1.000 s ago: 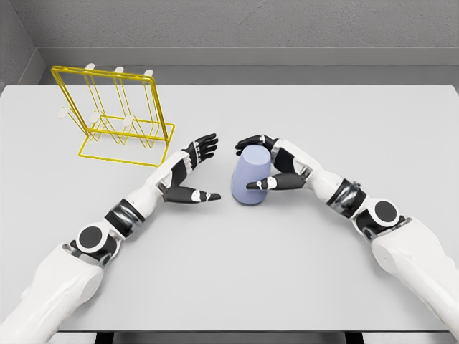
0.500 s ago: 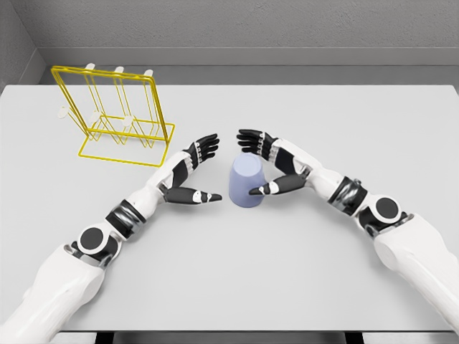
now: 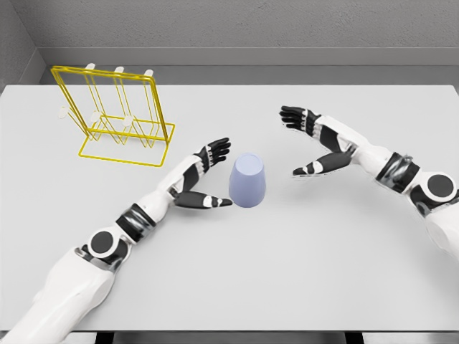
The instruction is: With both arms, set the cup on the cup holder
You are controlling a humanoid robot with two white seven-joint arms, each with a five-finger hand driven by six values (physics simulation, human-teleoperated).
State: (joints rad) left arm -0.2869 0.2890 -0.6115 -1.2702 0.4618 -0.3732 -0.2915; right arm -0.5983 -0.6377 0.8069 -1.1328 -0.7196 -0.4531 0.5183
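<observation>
Cup [image 3: 247,180] between two spread hands

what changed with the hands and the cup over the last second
The right hand let go of the cup and drew back to the right, fingers open, now clear of it. The left hand moved in toward the cup, open, its thumb tip close beside the base. The cup shifted slightly left and stands upside down on the table. The yellow cup holder stayed put.

light: bright, even | shadows: faint, soft | focus: sharp | glare: none
</observation>
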